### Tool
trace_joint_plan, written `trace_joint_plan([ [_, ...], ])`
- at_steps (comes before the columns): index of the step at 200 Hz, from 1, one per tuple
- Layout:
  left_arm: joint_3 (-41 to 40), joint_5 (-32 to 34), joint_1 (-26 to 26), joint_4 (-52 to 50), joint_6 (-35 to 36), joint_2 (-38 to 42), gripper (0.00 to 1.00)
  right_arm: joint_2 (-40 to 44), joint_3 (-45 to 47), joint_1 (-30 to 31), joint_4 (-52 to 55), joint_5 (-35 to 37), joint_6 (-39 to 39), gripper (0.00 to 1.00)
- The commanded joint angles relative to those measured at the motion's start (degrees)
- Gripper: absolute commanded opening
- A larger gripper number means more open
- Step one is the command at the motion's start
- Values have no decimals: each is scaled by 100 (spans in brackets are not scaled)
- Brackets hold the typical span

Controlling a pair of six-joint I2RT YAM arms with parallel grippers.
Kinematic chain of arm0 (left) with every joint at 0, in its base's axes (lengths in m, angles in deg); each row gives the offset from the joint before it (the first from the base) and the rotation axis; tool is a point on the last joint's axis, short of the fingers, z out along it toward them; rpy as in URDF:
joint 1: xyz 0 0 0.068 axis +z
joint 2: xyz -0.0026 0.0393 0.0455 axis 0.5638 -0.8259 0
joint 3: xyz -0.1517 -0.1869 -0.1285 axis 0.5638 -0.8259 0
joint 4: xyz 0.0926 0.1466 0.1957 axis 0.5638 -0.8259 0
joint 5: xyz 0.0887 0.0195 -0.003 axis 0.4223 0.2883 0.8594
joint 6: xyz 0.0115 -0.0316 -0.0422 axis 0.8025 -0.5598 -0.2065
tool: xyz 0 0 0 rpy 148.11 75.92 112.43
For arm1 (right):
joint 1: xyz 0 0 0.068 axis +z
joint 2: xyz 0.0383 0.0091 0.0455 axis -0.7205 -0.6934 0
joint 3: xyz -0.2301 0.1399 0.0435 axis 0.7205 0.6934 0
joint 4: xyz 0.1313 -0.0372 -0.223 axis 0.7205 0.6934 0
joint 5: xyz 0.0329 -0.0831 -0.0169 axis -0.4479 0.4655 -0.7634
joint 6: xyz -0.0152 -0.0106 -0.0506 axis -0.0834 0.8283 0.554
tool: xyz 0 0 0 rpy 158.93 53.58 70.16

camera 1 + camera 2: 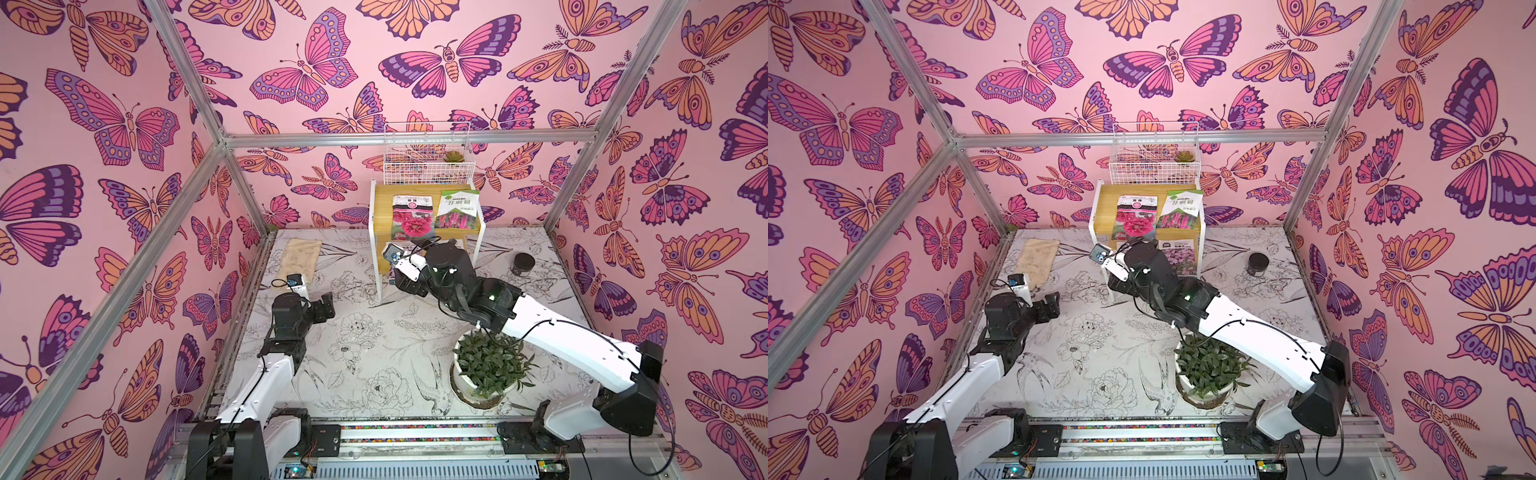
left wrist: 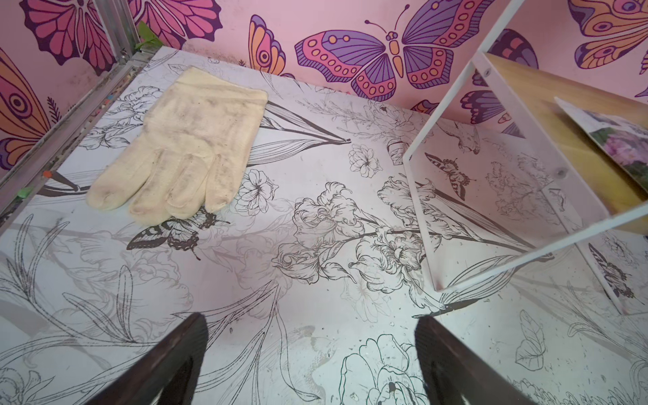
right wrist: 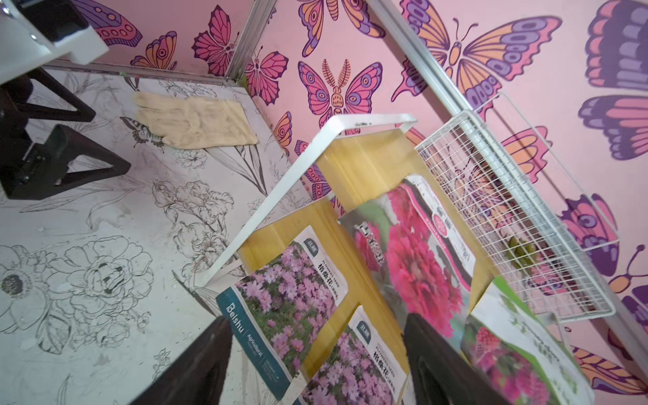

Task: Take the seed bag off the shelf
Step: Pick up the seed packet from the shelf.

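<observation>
The shelf point(image 1: 384, 208) point(image 1: 1106, 208) point(image 3: 364, 164) stands at the back of the table in both top views. On its upper step lean a red-flower seed bag point(image 1: 411, 218) point(image 3: 413, 252) and a green seed bag point(image 1: 457, 208) point(image 3: 519, 350). Two purple-flower seed bags point(image 3: 287, 280) point(image 3: 354, 364) lie on the lower step, one overhanging its front edge. My right gripper point(image 1: 401, 282) point(image 3: 317, 350) hovers open just in front of them, its fingers either side of the purple bags, gripping nothing. My left gripper point(image 1: 326, 307) point(image 2: 312, 321) is open over bare table to the shelf's left.
A cream glove point(image 1: 301, 255) point(image 2: 182, 147) lies at the back left. A white wire basket point(image 1: 428, 166) holding a small succulent point(image 1: 454, 157) sits behind the shelf. A potted plant point(image 1: 486, 370) stands under my right arm; a dark jar point(image 1: 523, 264) is at the right.
</observation>
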Motion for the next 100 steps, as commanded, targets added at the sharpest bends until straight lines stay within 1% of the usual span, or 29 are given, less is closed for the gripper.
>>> trace_joint_plan([
  [1,105,-2,84,-118,-97,-54,95,-143,-193,52,-387,225,432,79],
  [20,105,-30,127,-124,-121,-62,95,-451,-352,18,-532,457,849,78],
  [29,96,-30,153,-117,-141,-53,95,-755,-482,9,-531,470,947,77],
  [46,87,-48,190,-117,-171,-45,95,-954,-705,-15,-534,365,938,68],
  [53,80,-64,203,-117,-182,-36,95,-1027,-799,-39,-507,306,921,62],
  [59,78,-82,208,-117,-182,-32,95,-1072,-894,-59,-468,256,901,60],
  [81,25,-356,217,-33,-139,20,95,-1235,-1196,-193,-229,184,742,63],
  [100,-154,-953,217,344,-129,162,93,-1243,-1198,-272,-184,96,637,62],
])
